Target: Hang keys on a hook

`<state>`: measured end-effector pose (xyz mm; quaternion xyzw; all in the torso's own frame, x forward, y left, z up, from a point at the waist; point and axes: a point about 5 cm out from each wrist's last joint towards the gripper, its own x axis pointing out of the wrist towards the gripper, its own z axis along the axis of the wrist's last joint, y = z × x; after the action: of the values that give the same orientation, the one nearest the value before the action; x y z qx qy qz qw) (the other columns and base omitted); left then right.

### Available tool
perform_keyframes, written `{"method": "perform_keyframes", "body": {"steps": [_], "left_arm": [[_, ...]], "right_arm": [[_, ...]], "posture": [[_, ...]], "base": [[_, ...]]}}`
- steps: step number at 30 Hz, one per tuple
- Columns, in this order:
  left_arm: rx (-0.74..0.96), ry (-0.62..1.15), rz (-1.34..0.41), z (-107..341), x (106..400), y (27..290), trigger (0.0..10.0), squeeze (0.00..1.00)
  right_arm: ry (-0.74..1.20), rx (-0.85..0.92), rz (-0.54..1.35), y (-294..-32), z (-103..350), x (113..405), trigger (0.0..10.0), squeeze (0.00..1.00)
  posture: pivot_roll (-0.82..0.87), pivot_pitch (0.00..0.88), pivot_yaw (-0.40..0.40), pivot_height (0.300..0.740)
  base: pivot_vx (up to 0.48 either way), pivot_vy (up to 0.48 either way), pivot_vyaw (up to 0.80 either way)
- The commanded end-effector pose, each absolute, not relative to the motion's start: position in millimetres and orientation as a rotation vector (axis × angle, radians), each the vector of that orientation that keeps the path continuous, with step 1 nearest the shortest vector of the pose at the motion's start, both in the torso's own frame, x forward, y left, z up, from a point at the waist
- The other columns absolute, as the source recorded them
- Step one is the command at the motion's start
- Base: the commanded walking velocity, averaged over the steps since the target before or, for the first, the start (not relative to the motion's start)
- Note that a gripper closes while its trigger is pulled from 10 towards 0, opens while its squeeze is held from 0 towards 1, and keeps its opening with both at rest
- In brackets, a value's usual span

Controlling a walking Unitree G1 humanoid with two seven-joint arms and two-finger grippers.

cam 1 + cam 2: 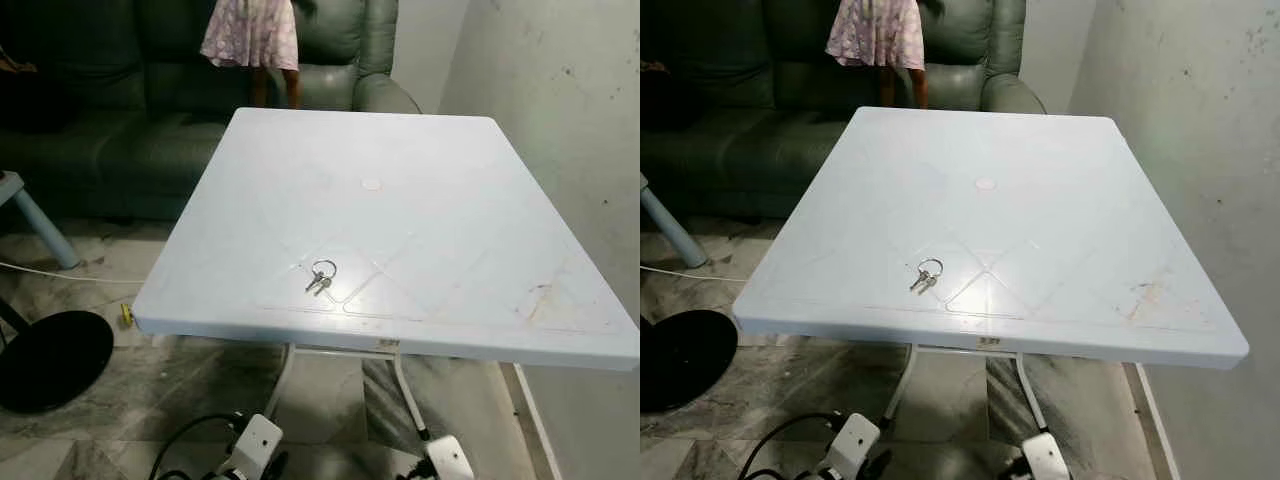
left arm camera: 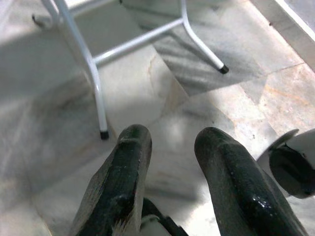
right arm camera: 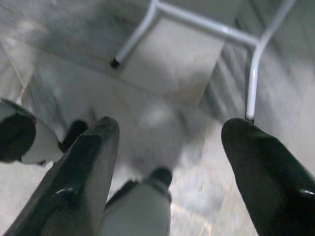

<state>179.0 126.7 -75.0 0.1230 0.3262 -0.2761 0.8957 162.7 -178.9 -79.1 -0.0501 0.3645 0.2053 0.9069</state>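
White plastic table (image 1: 420, 180) straight ahead in my left eye view, keys (image 1: 320, 277) lying flat on it near the near edge, a bit left of centre, ring plus two small keys. Dark green sofa (image 1: 120, 110) behind the table on the far left, a person in a pink patterned dress (image 1: 250, 32) standing at its far edge, plain wall (image 1: 560, 120) on the right, black round base (image 1: 50, 358) on the marble floor (image 1: 180, 400) near left. Right eye view: same layout, keys unmoved on the tabletop, both my arms low beneath the near edge. Left wrist view: left gripper (image 2: 172, 142) hangs over the floor by the white table legs (image 2: 96, 83), fingers narrowly parted, holding nothing. Right wrist view: right gripper (image 3: 170, 130) also down over the floor, fingers spread wide, empty.
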Motion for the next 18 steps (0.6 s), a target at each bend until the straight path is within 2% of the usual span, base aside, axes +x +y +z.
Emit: {"method": "perform_keyframes", "body": {"steps": [1,4,8,11,18], "left_arm": [[0.294,0.617,-0.619,-69,186,126,10.0,0.00],[0.356,0.544,-0.675,-63,191,123,10.0,0.00],[0.356,0.508,-0.689,-59,195,122,10.0,0.00],[0.383,0.415,-0.736,-48,205,117,10.0,0.00],[0.348,0.294,-0.769,-36,210,108,10.0,0.00]], "right_arm": [[0.689,-0.100,0.461,-179,-72,171,10.0,0.00],[0.602,-0.159,0.539,-178,-63,178,10.0,0.00],[0.579,-0.180,0.575,-178,-61,179,10.0,0.00],[0.504,-0.205,0.640,-174,-53,186,10.0,0.00],[0.412,-0.212,0.689,-167,-45,189,10.0,0.00]], "posture": [[0.11,0.000,-0.040,0.736],[0.11,0.000,-0.040,0.736],[0.11,0.000,-0.040,0.736],[0.11,0.000,-0.041,0.736],[0.10,0.000,-0.034,0.736]], "base": [[0.000,0.000,0.00],[0.000,0.000,0.00],[0.000,0.000,0.00],[0.000,0.000,0.00],[0.000,0.000,0.00]]}}
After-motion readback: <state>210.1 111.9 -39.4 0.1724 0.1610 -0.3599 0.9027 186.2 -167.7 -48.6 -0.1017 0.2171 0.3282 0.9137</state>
